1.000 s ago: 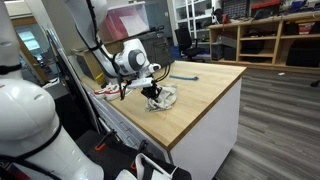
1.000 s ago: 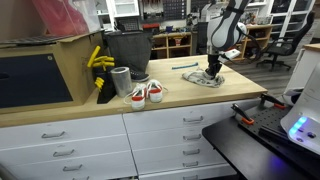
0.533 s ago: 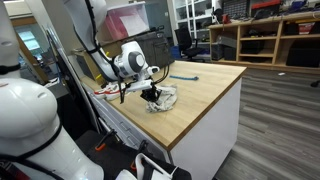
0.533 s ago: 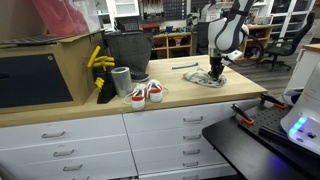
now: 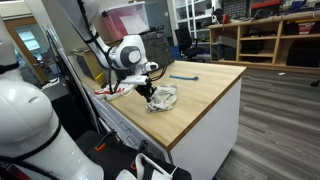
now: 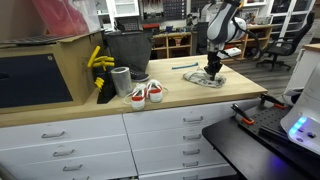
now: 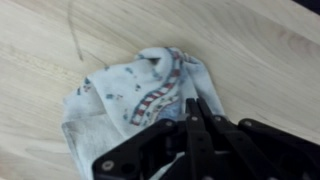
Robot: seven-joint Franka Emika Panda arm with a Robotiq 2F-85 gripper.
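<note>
Barely a second on, the gripper keeps its fingers pressed together at the 5 o'clock edge of the patterned cloth, possibly nipping a fold, though the blurred wrist view leaves that unclear. Its wrist has risen and straightened slightly, yet the cloth stays bunched on the wooden counter, not lifted.

Light wooden table ran through the workshop: white drawers under it, grey floor beside it, wooden shelving well behind it, the room evenly lit.
</note>
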